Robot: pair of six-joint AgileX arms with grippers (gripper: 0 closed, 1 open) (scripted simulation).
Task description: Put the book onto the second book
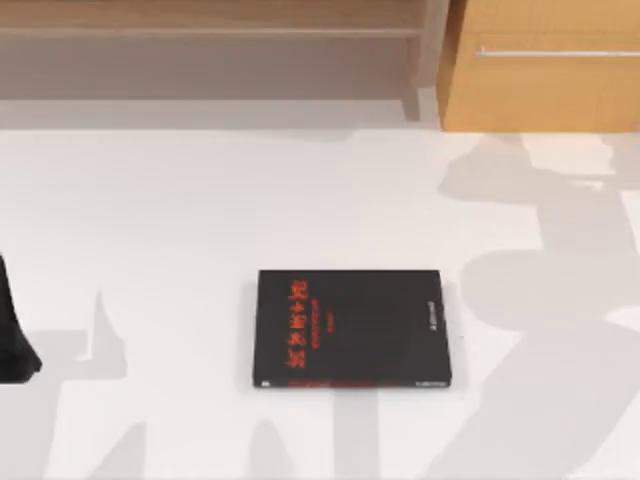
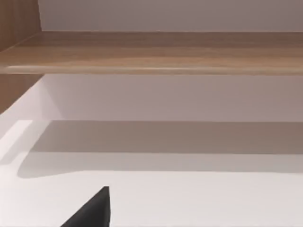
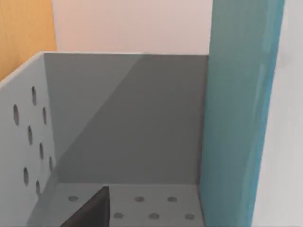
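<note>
The second book (image 1: 352,328) lies flat at desk (image 1: 200,220) centre, nothing on it. The book (image 3: 239,118) stands upright inside a grey perforated bin (image 3: 33,137), ungrasped. Transfer remains undone; pincer states cannot be determined.

**A rendered study or office corner**

A plain white table (image 1: 200,220) fills most of the top view; along the top of the frame runs a low wooden shelf (image 1: 210,30), and at upper right a wooden cabinet (image 1: 540,90) with a slim metal handle (image 1: 555,52); a black book with red lettering (image 1: 352,328) lies at lower centre; the right wrist view shows a grey perforated bin (image 3: 28,137) with a light-blue book (image 3: 236,118) standing in it.
</note>
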